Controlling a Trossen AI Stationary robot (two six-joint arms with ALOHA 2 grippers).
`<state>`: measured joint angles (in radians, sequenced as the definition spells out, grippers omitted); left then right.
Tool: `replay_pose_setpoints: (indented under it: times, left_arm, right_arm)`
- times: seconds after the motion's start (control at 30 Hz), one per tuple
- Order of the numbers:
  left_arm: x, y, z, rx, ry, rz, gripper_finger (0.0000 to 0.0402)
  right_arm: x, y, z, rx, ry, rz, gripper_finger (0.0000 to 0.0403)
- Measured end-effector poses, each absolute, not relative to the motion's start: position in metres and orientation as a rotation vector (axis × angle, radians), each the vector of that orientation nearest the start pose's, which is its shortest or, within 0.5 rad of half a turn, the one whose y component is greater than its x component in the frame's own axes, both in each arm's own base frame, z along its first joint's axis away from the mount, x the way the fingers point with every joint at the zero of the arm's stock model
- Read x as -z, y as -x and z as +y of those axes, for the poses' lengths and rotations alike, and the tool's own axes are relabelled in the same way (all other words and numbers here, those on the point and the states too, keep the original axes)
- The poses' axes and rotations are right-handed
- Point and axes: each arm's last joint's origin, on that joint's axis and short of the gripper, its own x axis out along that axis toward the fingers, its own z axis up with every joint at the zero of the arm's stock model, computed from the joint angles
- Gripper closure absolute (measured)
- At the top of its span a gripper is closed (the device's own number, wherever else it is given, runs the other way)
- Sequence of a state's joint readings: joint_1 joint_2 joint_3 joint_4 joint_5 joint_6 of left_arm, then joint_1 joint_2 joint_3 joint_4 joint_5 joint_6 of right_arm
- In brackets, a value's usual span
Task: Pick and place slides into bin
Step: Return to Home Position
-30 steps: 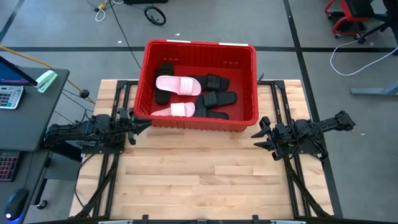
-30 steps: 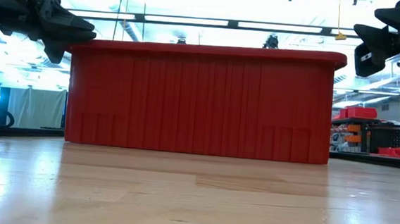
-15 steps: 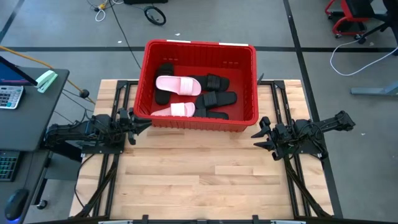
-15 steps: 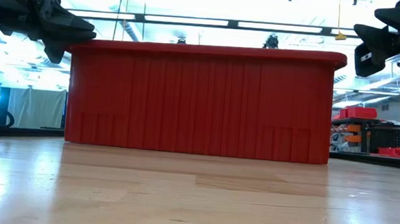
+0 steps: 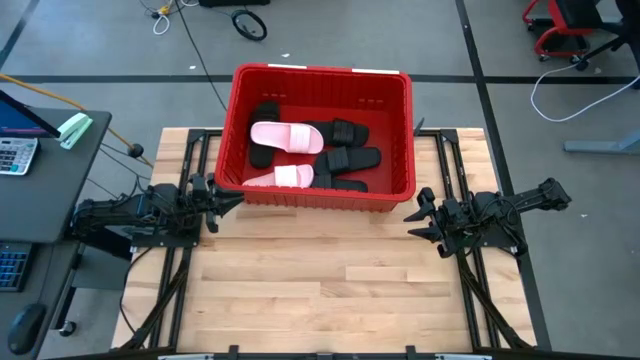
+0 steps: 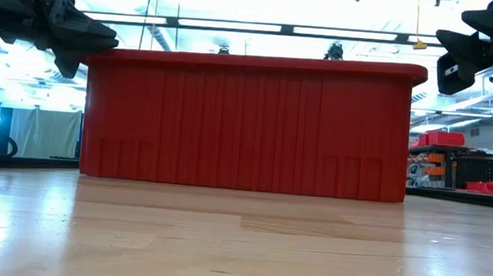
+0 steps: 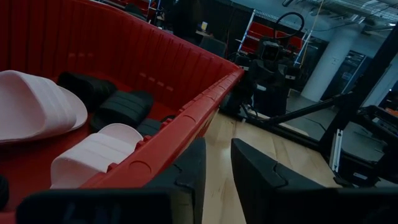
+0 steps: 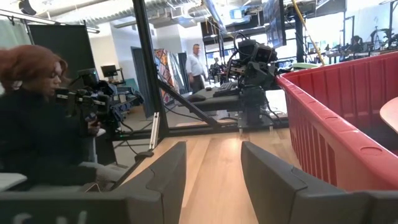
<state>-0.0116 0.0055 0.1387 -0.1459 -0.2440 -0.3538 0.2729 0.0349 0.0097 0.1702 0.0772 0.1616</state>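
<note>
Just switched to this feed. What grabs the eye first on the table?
The big red bin at the far middle of the wooden table dominates, with two pink slides lying among black slides inside it. The left hand and right hand hang open and empty beside the bin's two near corners.
</note>
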Motion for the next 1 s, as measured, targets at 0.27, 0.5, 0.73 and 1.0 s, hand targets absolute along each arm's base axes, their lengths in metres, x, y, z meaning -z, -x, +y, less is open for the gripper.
replay_pose_setpoints:
  times: [0.27, 0.5, 0.73, 1.0]
  left_arm:
    - [-0.1957, -0.0868, 0.006, -0.232, 0.351, -0.028, 0.0313]
    - [-0.1957, -0.0868, 0.006, -0.232, 0.35, -0.028, 0.0315]
    - [-0.1957, -0.0868, 0.006, -0.233, 0.351, -0.029, 0.0321]
    - [-0.1957, -0.0868, 0.006, -0.233, 0.35, -0.029, 0.0311]
  right_arm:
    - [-0.1805, -0.0952, 0.0243, -0.206, -0.186, -0.127, 0.0243]
    - [-0.1805, -0.0952, 0.0243, -0.207, -0.186, -0.127, 0.0243]
    - [-0.1805, -0.0952, 0.0243, -0.206, -0.186, -0.127, 0.0243]
    - [-0.1805, -0.0952, 0.0243, -0.206, -0.186, -0.127, 0.0243]
